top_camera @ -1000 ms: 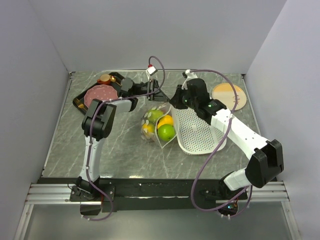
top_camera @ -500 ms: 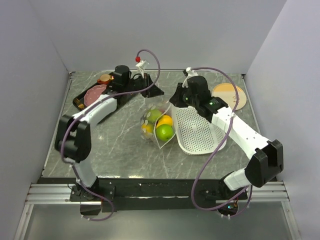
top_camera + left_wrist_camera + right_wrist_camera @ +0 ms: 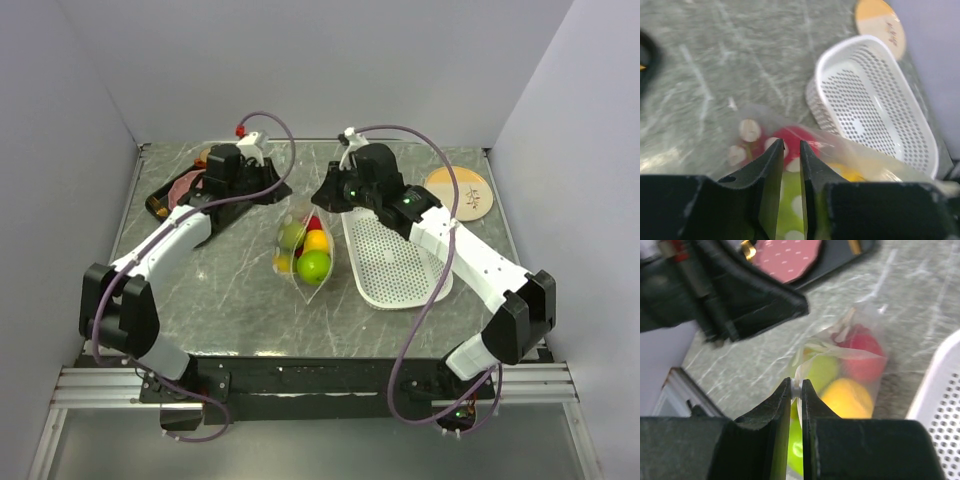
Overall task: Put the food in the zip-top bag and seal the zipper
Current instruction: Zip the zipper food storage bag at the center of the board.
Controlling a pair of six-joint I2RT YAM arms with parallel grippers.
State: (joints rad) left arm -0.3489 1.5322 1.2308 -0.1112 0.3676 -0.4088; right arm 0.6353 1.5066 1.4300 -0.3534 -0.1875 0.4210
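Note:
The dotted clear zip-top bag hangs from my right gripper over mid-table holding food: a green apple, a yellow citrus, a red apple and another green apple. My right gripper is at the bag's far end. In the right wrist view it is shut on the white zipper, with the red apple and the citrus behind the plastic. My left gripper hovers just back-left of the bag. In the left wrist view it is part open with nothing between the jaws, above the bag.
A white perforated basket lies right of the bag and also shows in the left wrist view. An orange plate sits at the back right. A black tray with a pink plate stands at the back left.
My left gripper has drawn back-left from the bag's mouth and its arm has stretched out. My right gripper has moved left, and the bag has shifted slightly left with it.

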